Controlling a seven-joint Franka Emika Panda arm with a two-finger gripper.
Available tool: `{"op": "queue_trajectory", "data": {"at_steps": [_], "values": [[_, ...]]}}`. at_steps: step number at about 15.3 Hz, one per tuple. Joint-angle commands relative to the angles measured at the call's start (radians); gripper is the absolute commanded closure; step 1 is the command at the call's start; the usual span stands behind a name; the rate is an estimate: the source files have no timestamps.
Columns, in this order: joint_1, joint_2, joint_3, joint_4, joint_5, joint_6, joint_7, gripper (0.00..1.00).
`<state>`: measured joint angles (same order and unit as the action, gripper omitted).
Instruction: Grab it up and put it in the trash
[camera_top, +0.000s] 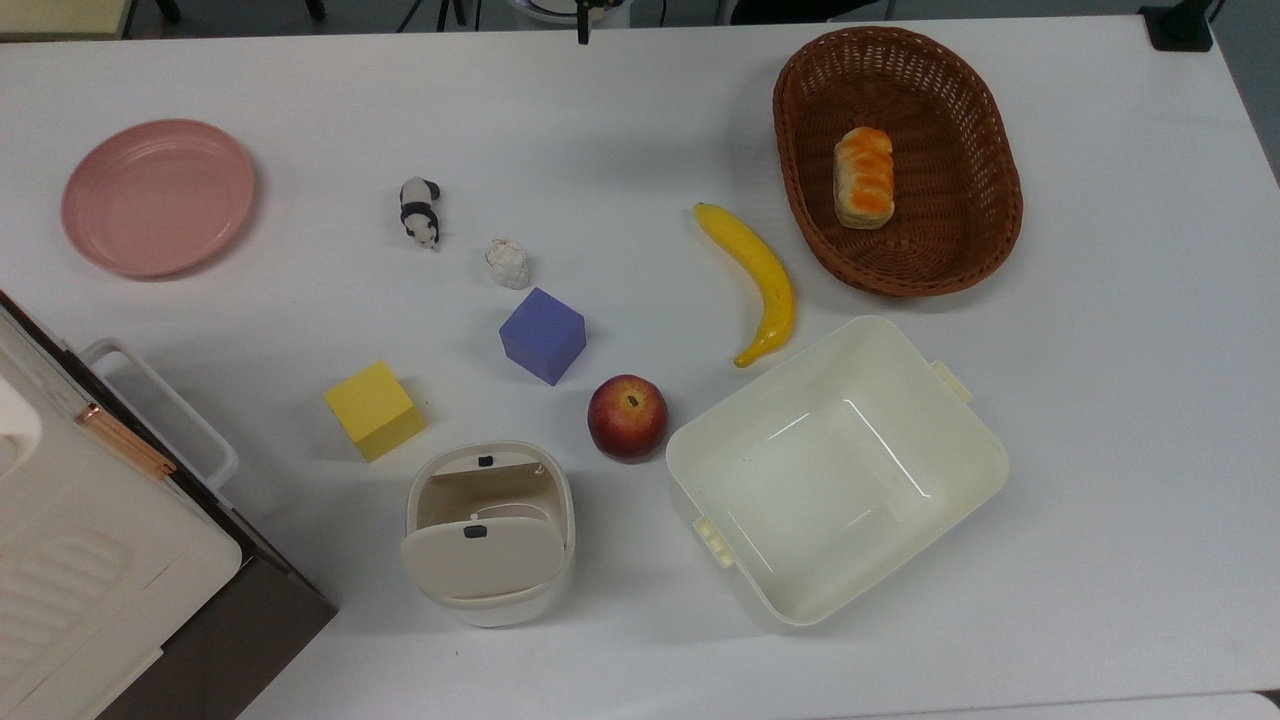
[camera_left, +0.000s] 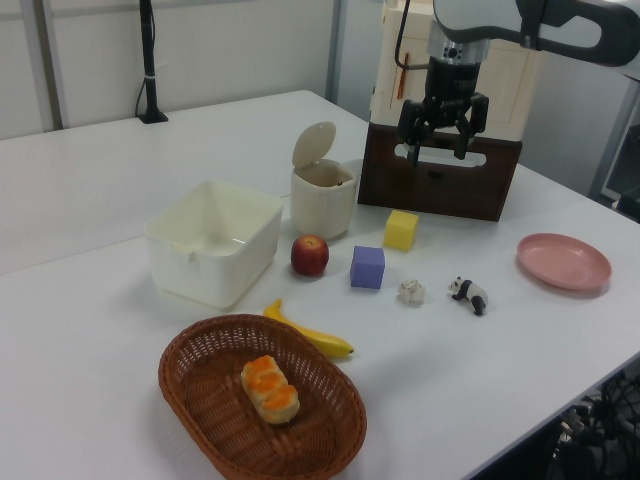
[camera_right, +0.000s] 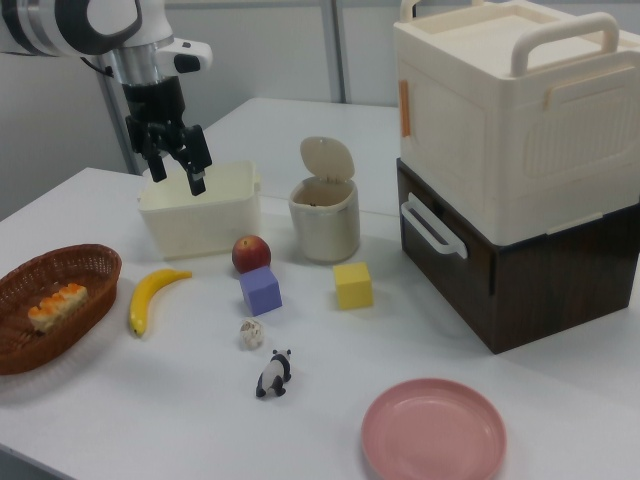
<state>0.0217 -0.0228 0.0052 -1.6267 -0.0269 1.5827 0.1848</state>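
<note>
I've got the pincer (camera_left: 437, 146) up high, well clear of the tabletop (camera_top: 640, 130), fingers spread apart w/ nothing between them. In the left view it hangs in front of the cream box stacked on the dark brown cabinet (camera_left: 440, 180); in the right view the pincer (camera_right: 173, 166) hangs in front of the square tub (camera_right: 200, 212).

Landmark is the purple cube (camera_top: 542, 335). The paper wad (camera_top: 508, 264) lies on the bare tabletop just beside the cube, on its upper-left in the top view — close, but not touching as far as I can see. Left view has the wad (camera_left: 411, 291) to the cube's right, right view has it (camera_right: 251, 333) just below the cube.

The bin (camera_top: 489, 532) stands below the cube in the top view, flap lid tipped up, mouth open — dark dot on the lid visible. Left view: the bin (camera_left: 323, 197) is behind the cube, to its left.

Around the cube, top view: panda figurine (camera_top: 420, 211) to the upper left, beyond the wad; yellow cube (camera_top: 374, 409) lower left; apple (camera_top: 627, 417) lower right, near; banana (camera_top: 757, 279) to the right; the tub lower right past the apple. Wicker basket (camera_top: 960, 250) w/ a bread loaf (camera_top: 863, 177) sits far upper right, pink plate (camera_top: 158, 196) far upper left.
</note>
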Motion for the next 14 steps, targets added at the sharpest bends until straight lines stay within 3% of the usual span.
{"op": "queue_trajectory", "data": {"at_steps": [1,8,9,10,11,14], "values": [[0.007,0.006,-0.017,-0.007,0.018,0.002,-0.022,0.0],[0.012,0.009,-0.014,-0.007,0.013,0.005,-0.022,0.0],[0.012,0.014,-0.013,-0.007,0.01,0.005,-0.021,0.16],[0.014,0.018,-0.011,-0.007,0.01,0.005,-0.018,0.22],[0.014,0.018,-0.011,-0.009,0.012,0.005,-0.013,0.01],[0.011,0.017,-0.011,-0.007,0.01,0.005,-0.019,0.0]]}}
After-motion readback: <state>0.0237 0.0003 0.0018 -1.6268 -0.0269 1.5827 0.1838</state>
